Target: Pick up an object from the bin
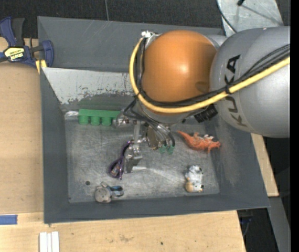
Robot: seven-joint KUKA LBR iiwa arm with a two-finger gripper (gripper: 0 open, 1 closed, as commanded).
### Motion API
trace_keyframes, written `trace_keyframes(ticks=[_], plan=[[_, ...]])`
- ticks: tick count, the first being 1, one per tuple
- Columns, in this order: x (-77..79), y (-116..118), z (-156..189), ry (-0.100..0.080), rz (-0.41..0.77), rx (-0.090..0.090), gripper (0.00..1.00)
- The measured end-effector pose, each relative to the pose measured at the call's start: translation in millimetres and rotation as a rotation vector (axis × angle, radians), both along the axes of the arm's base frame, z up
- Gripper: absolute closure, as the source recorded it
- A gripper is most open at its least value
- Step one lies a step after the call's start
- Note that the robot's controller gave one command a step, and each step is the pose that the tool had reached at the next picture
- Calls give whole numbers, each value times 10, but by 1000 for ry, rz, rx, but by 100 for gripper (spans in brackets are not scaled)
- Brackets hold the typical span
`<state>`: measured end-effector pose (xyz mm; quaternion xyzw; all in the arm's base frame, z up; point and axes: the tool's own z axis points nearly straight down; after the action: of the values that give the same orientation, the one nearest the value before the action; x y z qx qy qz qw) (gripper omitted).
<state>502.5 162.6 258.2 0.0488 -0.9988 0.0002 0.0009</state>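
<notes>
My gripper (148,154) hangs low over the middle of the bin, under the arm's orange dome. It looks open, with nothing visibly between its fingers. Its left finger (134,159) stands right beside a small purple wire-like thing (118,165) lying on the floor to its lower left. A small green piece (166,150) shows at the right finger. An orange toy dinosaur (199,141) lies just right of the gripper, apart from it.
A green block with three round studs (96,117) lies against the back wall at the left. A white and brown toy figure (194,179) sits near the front right corner. A grey round thing with a blue bit (105,192) lies at the front left.
</notes>
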Motion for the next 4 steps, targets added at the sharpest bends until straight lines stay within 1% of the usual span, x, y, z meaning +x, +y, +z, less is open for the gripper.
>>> trace_keyframes(ticks=[1, 2, 3, 4], plan=[[38, -164, -256, -15, 172, 3, 0], [403, -419, -933, -10, 354, 1, 0], [208, -734, -1286, -3, 585, 1, 0], [215, -922, -1592, -4, 566, 2, 0]])
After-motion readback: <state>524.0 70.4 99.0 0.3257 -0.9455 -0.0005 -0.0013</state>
